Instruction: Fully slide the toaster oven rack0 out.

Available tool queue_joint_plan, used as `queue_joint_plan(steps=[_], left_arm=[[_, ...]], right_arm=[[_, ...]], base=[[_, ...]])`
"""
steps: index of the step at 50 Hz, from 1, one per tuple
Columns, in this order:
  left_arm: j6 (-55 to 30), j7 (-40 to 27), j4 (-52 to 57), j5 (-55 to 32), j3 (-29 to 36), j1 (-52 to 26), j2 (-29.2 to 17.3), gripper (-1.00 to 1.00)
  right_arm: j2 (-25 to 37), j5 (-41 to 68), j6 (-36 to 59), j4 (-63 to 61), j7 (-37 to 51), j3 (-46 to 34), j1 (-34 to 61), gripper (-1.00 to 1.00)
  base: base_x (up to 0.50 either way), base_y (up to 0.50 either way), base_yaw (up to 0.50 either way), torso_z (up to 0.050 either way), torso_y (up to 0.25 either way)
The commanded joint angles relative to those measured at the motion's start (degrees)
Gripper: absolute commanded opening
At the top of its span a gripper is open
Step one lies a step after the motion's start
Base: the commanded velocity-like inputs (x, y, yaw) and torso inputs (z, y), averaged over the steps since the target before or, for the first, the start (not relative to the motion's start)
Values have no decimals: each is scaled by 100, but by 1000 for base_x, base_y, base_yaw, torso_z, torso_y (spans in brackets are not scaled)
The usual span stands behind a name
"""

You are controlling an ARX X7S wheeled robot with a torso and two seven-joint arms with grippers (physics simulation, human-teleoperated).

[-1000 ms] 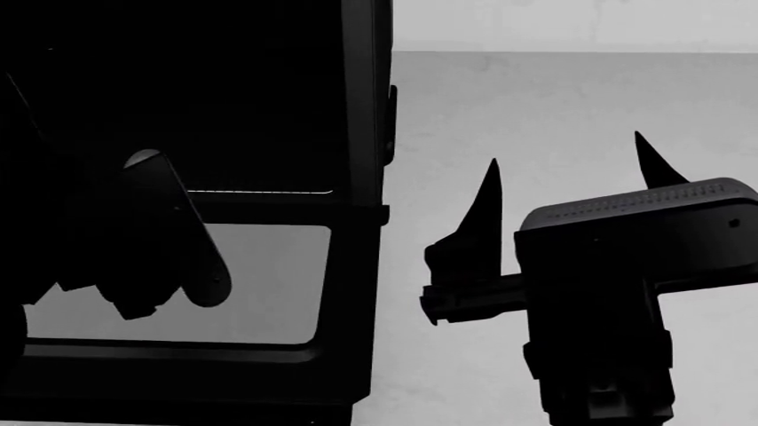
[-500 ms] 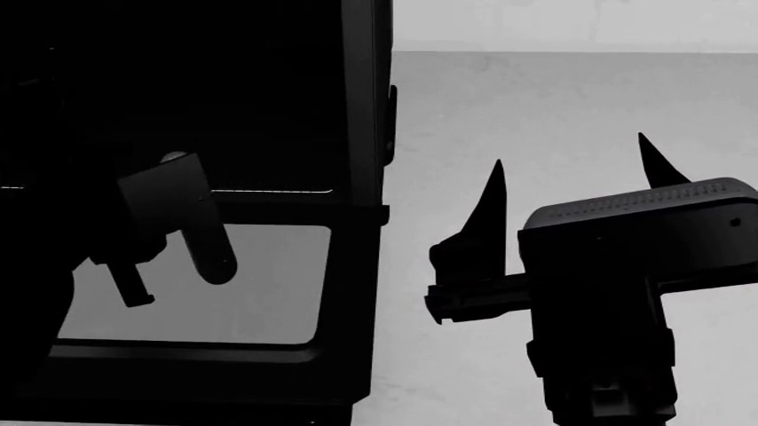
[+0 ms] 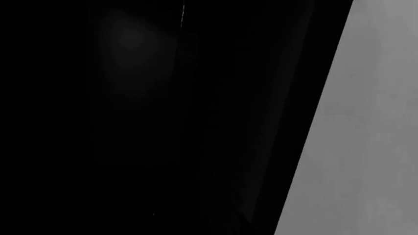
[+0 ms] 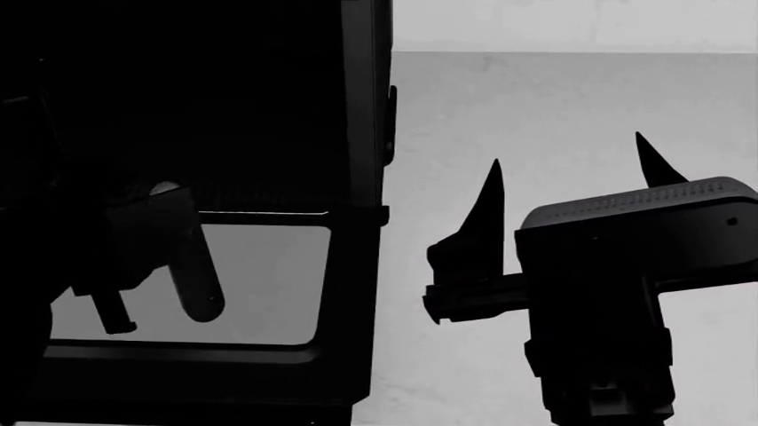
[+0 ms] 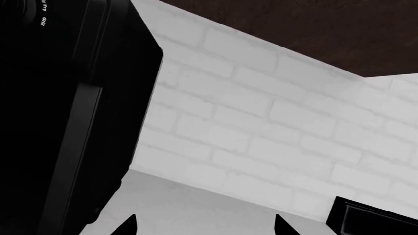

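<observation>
The toaster oven (image 4: 272,89) is a big black box at the left, and its glass door (image 4: 350,293) lies open toward me. The rack0 shows as fine bars with a pale front bar (image 4: 266,213) at the cavity mouth, just over the door's hinge edge. My left gripper (image 4: 160,226) is at the rack's front bar. Its fingertips are lost against the black, and the rack comes along with it. The left wrist view is mostly black oven (image 3: 163,122), with grey counter at the right. My right gripper (image 4: 569,164) is open and empty over the counter to the oven's right, and its tips show in the right wrist view (image 5: 205,226).
Grey counter (image 4: 569,98) stretches right of the oven to a pale back wall. The right wrist view shows the oven's side (image 5: 65,122), a white brick wall (image 5: 261,122), a dark brown cabinet (image 5: 313,29) above, and a small black-framed object (image 5: 372,218) on the counter.
The left gripper has drawn back toward me, and the rack's pale front bar has come out with it, closer to the door. The right arm has stayed nearly still.
</observation>
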Motion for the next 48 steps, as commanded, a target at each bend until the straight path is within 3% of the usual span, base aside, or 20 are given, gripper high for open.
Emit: queue_joint_plan(steps=[1, 6, 8, 14, 22, 31, 35, 36, 48], left_arm=[[-1265, -1123, 1945, -211, 203, 362, -388, -100], [-2054, -1266, 2961, -25, 323, 510, -510, -100], [-2080, -1083, 3168, 478, 438, 757, -612, -100], [-2073, 2118, 3141, 5197, 786, 1822, -369, -100], [-1917, 4229, 3136, 8253, 934, 2553, -172, -100], [-1464, 5162, 3276, 9681, 568, 3053, -55, -100], [-1481, 5209, 3257, 9674, 441, 3043, 28, -100], [-1459, 5195, 3281, 9699, 423, 3026, 39, 100], [-970, 5722, 3571, 10558, 101, 3391, 172, 100]], right_arm=[[2, 35, 8, -12, 7, 7, 16, 100], [26, 44, 72, -98, 0, 45, 3, 100], [19, 54, 68, -105, 1, 54, -6, 100], [35, 68, 76, -143, 2, 71, -34, 100], [46, 94, 78, -178, 3, 126, -51, 100], [52, 96, 163, -261, 21, 121, -37, 100], [63, 92, 186, -269, 30, 97, -26, 100], [65, 94, 187, -270, 31, 101, -29, 100], [82, 108, 238, -342, 45, 112, -47, 100]], base=[[-15, 3, 4, 0, 11], [-22, 6, 15, 0, 13], [-24, 10, 24, 0, 14], [-21, 11, 25, 0, 11], [-12, 5, 11, 0, 4], [-9, 3, 5, 0, 3], [0, 0, 0, 0, 0], [0, 0, 0, 0, 0], [0, 0, 0, 0, 0]])
